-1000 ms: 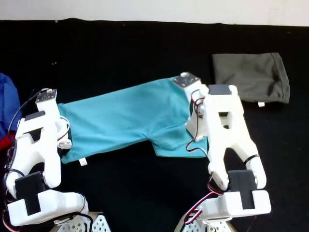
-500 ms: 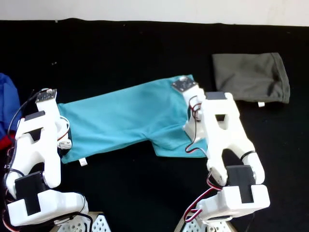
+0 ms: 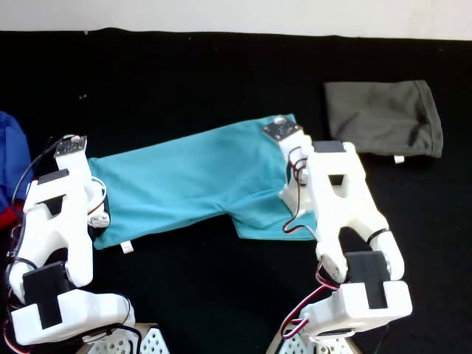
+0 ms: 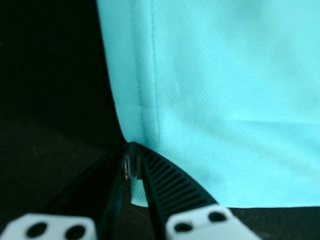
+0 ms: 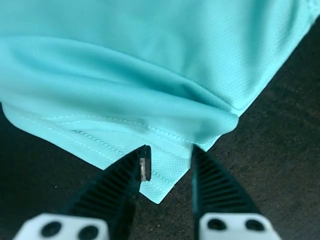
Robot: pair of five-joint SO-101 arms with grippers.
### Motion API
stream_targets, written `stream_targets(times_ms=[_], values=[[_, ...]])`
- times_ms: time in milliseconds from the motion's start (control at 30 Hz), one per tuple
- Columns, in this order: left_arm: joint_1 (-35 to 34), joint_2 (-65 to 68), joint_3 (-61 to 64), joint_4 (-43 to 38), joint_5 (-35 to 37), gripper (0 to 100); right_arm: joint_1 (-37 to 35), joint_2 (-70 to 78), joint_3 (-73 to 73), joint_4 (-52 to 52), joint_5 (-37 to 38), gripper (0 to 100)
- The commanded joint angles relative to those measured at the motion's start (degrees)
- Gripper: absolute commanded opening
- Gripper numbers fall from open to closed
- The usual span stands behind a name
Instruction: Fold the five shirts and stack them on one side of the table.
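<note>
The left gripper (image 4: 132, 167) is seen pressed together on a hemmed corner of the teal shirt (image 4: 220, 100), with a sliver of teal cloth caught between the ribbed fingers (image 4: 170, 182). The right gripper (image 5: 169, 165) is held spread. Another stitched corner of the teal shirt lies in the gap between its jaws, and it cannot be told whether either finger touches the cloth.

In the high view, the left arm (image 3: 55, 214) is placed at about 8 o'clock on the table (image 3: 184, 74), over the shirt's end on that side. The right arm (image 3: 335, 199) is placed at about 4 o'clock and is stretched over the shirt's other end. The teal shirt is spread flat across the middle of the table, running slantwise from 9 o'clock up toward 1 o'clock, with a flap drooping toward 5 o'clock beside the right arm.

A folded grey shirt (image 3: 383, 118) is laid at about 2 o'clock, apart from the teal one. A blue shirt (image 3: 11, 155) is bunched at the 9 o'clock edge, with a bit of red cloth (image 3: 6, 217) just below it.
</note>
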Motion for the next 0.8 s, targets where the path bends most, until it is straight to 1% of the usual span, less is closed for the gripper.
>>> stream_targets(times_ms=[0,167,467,533,667,767], values=[[-0.7,-0.1,0.0,-1.5,0.6,1,0.5,-0.1,0.0,-0.7,0.6,15.6],[-0.7,-0.1,0.0,-1.5,0.6,1,0.5,0.0,0.2,-2.4,0.6,15.6],[-0.7,-0.1,0.0,-1.5,0.6,1,0.4,5.6,-0.3,-2.6,0.6,15.5],[-0.7,-0.1,0.0,-1.5,0.6,1,0.5,5.6,-0.4,-2.8,0.6,12.7],[-0.7,-0.1,0.0,-1.5,0.6,1,0.6,5.8,-2.1,-3.4,0.6,0.9],[-0.7,-0.1,0.0,-1.5,0.6,1,0.6,5.6,-2.9,-3.2,0.6,0.6]])
